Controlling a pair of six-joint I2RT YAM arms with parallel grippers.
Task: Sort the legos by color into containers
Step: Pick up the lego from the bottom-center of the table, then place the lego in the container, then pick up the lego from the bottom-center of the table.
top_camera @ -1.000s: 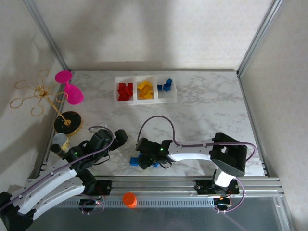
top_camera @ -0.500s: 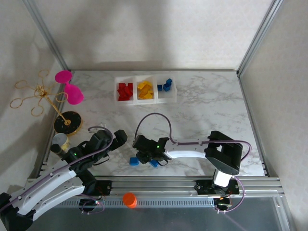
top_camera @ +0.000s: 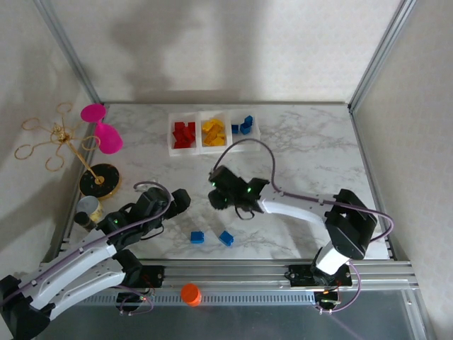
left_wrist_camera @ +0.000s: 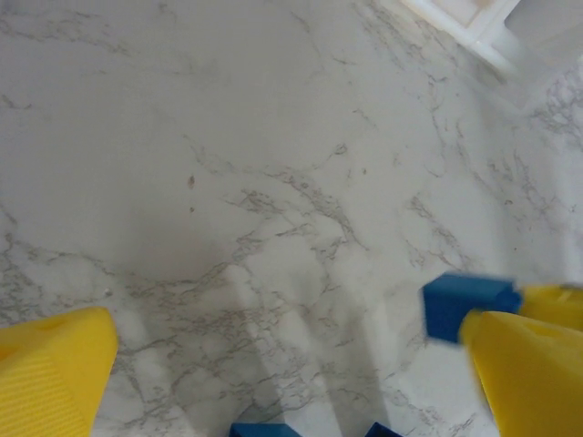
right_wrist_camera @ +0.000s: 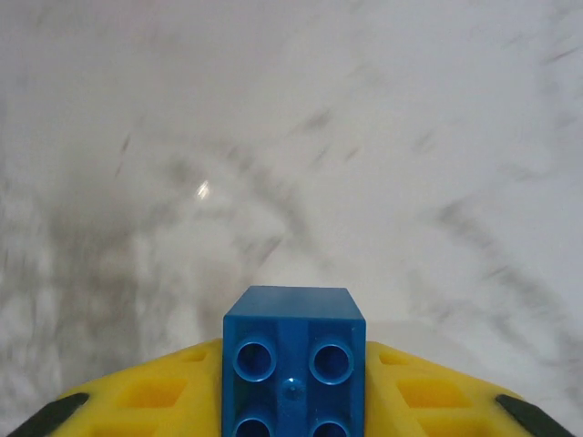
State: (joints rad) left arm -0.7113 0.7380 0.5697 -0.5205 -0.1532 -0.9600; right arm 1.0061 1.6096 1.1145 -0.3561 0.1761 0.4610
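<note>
My right gripper (right_wrist_camera: 293,393) is shut on a blue lego (right_wrist_camera: 293,360), its studs facing the camera, held above bare marble. From above, the right gripper (top_camera: 219,193) hangs over the middle of the table. Two more blue legos (top_camera: 197,237) (top_camera: 226,238) lie near the front edge. The containers (top_camera: 214,146) stand in a row at the back: red legos (top_camera: 184,133) left, yellow (top_camera: 214,132) middle, blue (top_camera: 245,126) right. My left gripper (top_camera: 178,201) is open and holds nothing; in its wrist view the left gripper (left_wrist_camera: 287,350) has a blue lego (left_wrist_camera: 463,303) by its right finger.
A pink goblet (top_camera: 104,133) lies at the far left beside a gold wire stand (top_camera: 56,138) on a black base (top_camera: 99,179). A small jar (top_camera: 88,210) sits by the left rail. An orange cap (top_camera: 190,292) rests on the front rail. A container corner (left_wrist_camera: 475,29) shows top right.
The right gripper closed on one of the blue legos at the front, lifted it and carried it back toward the table's middle. The left arm has barely moved.
</note>
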